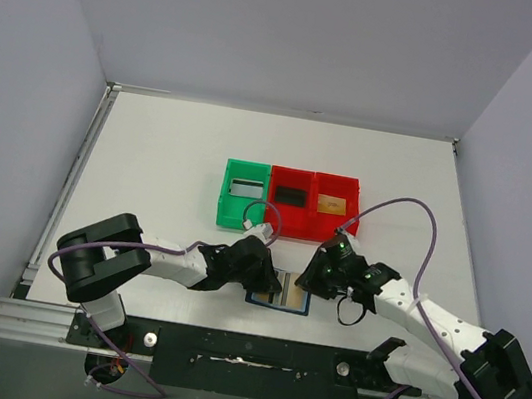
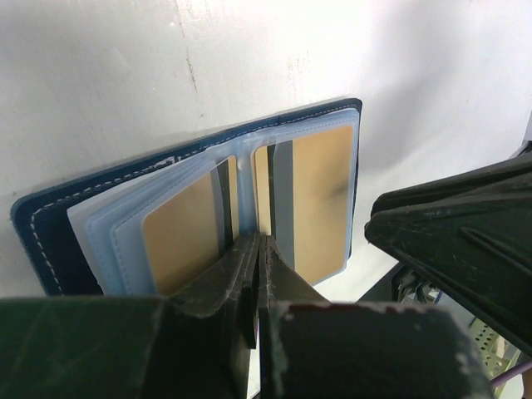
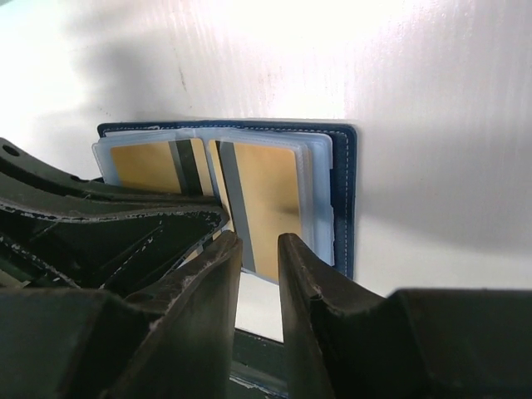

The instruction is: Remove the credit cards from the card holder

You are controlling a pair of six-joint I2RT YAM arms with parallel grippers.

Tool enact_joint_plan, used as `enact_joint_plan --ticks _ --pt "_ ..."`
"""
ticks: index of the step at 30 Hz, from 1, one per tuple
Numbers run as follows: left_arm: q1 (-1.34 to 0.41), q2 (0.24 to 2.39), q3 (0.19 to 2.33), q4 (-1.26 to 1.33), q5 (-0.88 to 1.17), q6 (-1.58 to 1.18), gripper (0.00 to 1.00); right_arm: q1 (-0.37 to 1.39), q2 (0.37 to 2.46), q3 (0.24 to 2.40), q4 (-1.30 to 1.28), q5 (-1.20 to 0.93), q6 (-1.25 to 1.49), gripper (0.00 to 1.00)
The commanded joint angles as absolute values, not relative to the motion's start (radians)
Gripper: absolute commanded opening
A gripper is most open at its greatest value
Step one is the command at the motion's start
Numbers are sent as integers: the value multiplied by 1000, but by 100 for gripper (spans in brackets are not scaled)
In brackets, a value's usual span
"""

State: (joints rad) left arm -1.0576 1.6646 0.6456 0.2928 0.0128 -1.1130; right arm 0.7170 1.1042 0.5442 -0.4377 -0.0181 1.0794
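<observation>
White tabletop (image 1: 166, 158) ran between pale grey walls, with a green bin (image 1: 241, 219) and two red bins (image 1: 308, 227) in a row toward the back. Each bin held one card: a greyish one (image 1: 245, 188) in the green, a black one (image 1: 291, 195) in the middle bin, a tan one (image 1: 332, 206) in the far right bin.

Nearer the arm bases the dark blue card holder (image 2: 41, 241) lay open and flat, well apart from the bins. Its clear pockets showed two gold cards (image 2: 320, 199), each with a dark stripe, one on either page.

The left pincer (image 2: 256, 249) stood over the middle of the holder, right at the fold between the two pages, its fingers pressed almost together. Whether a pocket edge was nipped between them could not be told.

The right pincer (image 3: 258, 245) was spread a little, with bare tabletop showing in the narrow gap. It sat over the holder's right page, and the lower edge of that page's gold card lay just at the gap. The two pincers were close beside each other over the holder.
</observation>
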Motion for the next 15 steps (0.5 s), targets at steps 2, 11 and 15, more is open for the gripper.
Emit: enact_joint_plan --ticks 2,11,15 --pt "-1063 1666 653 209 -21 -1075 1 707 1138 559 -416 -17 1069 26" --pt "-1065 1666 653 206 -26 -1075 1 707 1170 507 -361 -45 1075 25" --pt "-1065 1670 653 207 -23 -1075 5 707 1186 491 -330 -64 1080 24"
